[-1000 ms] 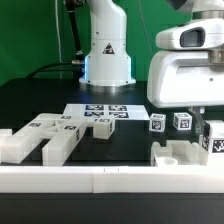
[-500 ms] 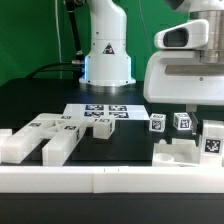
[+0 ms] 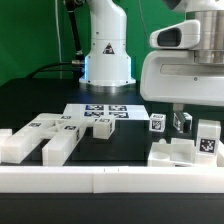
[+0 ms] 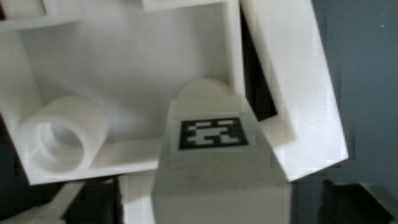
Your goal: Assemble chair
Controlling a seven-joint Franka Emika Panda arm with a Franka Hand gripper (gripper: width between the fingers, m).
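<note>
The chair is in loose white parts. In the wrist view a narrow white part with a square tag (image 4: 217, 140) runs between my jaws, with a gap on each side of it. It stands over a larger white part with a round peg (image 4: 71, 130). In the exterior view my gripper (image 3: 186, 122) hangs open at the right, over the low white part (image 3: 170, 154) and next to the upright tagged part (image 3: 207, 139). A small tagged block (image 3: 157, 124) stands beside them. More chunky white parts (image 3: 42, 139) lie at the exterior view's left.
The marker board (image 3: 97, 112) lies flat at mid-table in front of the robot base (image 3: 107, 55). A long white rail (image 3: 100, 181) runs along the front edge. Green backdrop stands behind the black table.
The hand has shifted slightly toward the exterior view's left and the upright tagged part moved with it. The jaws have gone from partly open to wider open.
</note>
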